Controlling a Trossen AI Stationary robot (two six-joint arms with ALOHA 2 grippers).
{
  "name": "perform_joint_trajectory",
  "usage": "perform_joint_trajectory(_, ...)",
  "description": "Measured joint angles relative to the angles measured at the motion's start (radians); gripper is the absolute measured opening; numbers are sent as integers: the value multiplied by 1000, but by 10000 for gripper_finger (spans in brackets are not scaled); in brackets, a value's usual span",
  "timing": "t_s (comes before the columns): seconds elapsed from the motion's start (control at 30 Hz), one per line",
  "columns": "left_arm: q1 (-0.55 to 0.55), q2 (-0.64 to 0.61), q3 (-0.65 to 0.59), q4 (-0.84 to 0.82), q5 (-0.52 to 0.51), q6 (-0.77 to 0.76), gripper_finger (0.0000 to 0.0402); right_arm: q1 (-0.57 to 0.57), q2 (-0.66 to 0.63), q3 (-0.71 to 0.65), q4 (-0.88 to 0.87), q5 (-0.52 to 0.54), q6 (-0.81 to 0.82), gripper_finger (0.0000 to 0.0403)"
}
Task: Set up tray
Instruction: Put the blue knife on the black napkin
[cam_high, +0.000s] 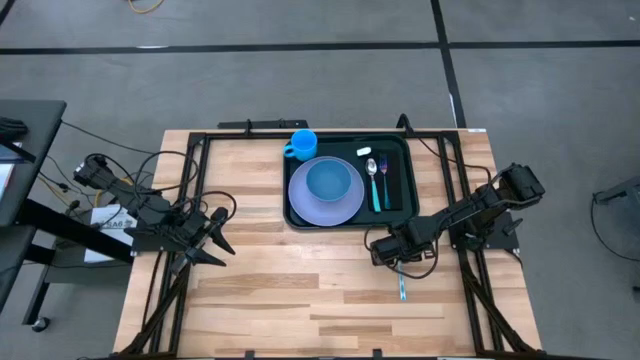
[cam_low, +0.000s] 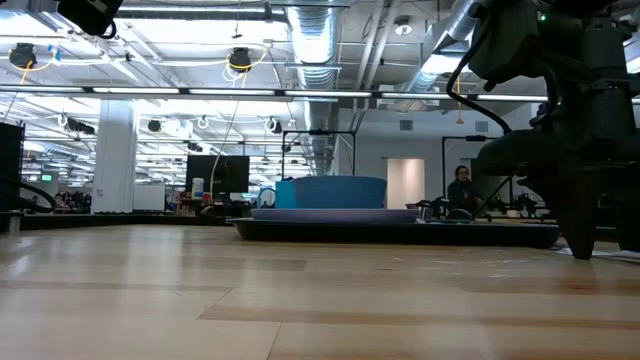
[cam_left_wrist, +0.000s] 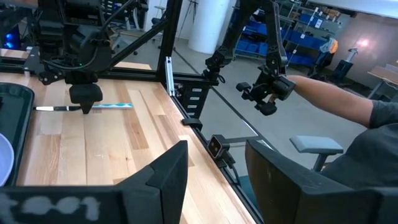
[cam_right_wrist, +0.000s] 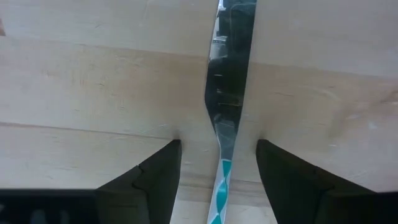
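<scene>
A knife (cam_right_wrist: 225, 106) with a shiny blade and a teal-and-white patterned handle lies flat on the bare wood near the table's right side (cam_high: 402, 288). My right gripper (cam_right_wrist: 217, 163) is low over it and open, with one finger on each side of the knife where blade meets handle, not touching it. The left wrist view shows this gripper (cam_left_wrist: 84, 98) pointing down above the knife (cam_left_wrist: 106, 106). The dark green tray (cam_high: 396, 205) at the far middle holds a lilac plate (cam_high: 345, 208), a blue bowl (cam_high: 332, 181), a blue cup (cam_high: 302, 144), a spoon (cam_high: 373, 180) and a fork (cam_high: 384, 178). My left gripper (cam_high: 215, 240) waits open at the table's left.
Black frame rails (cam_high: 195, 190) run along both sides of the table and its far edge. Bare wood (cam_high: 290, 290) lies between the arms on the near side of the tray. A person's hand is on a black control arm beyond the table's near edge.
</scene>
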Motion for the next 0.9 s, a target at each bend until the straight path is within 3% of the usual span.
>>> perform_joint_trajectory(0.37,0,0,0,0,0,-6,148,-6,-2,18,-36,-2,-7,188)
perform_joint_trajectory(0.9,0,0,0,0,-1,-5,148,-4,-2,18,-38,9,-11,125)
